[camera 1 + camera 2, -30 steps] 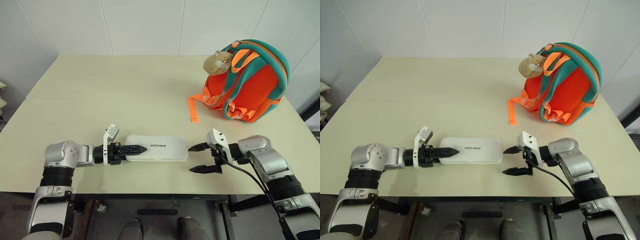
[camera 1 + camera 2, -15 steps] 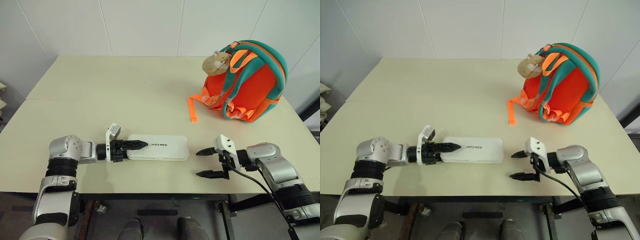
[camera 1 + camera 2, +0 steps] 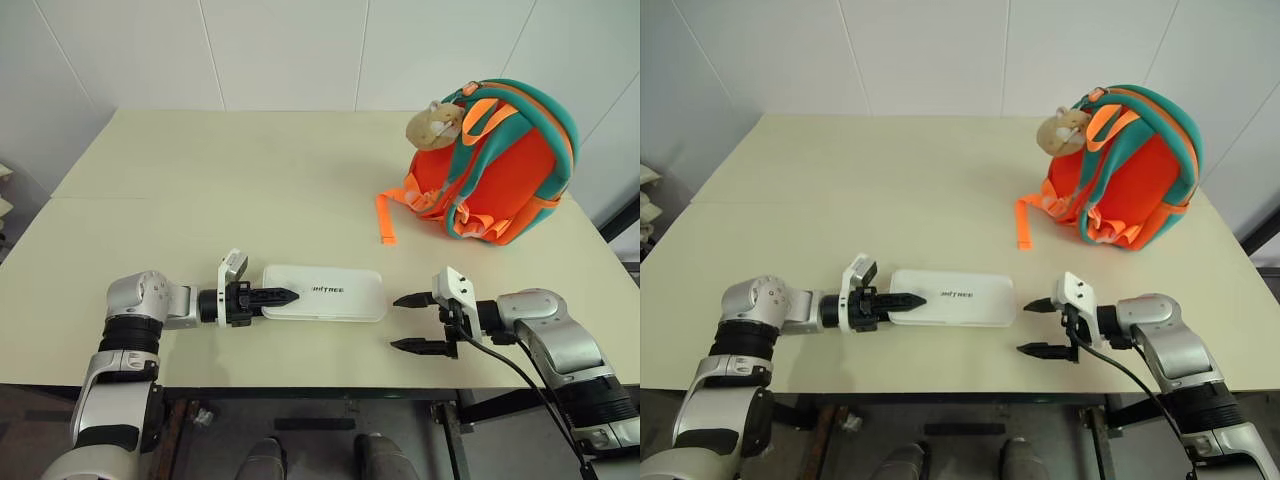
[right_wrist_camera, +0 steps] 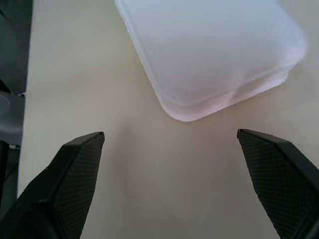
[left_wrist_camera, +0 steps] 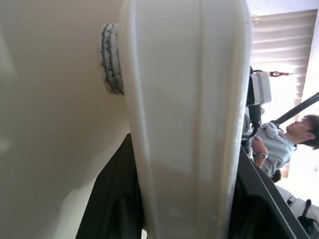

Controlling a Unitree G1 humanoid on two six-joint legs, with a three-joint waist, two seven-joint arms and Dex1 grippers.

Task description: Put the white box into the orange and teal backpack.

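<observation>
White box lying flat near the front edge of the tabletop. Left end effector clamped on the box's left end, one finger above and one below. Right end effector just beside the right end, fingers spread apart, not touching. Orange and teal backpack upright at the far right, well apart.

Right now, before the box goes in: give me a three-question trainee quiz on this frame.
1. True or false: the right gripper has its jaws open, clear of the white box.
2. Which end of the box do the left gripper jaws straddle: A, the end away from the right gripper; B, the end nearest it?
3. Fill in: the orange and teal backpack stands on the ____.

Key: 1 true; 2 A; 3 table.
</observation>
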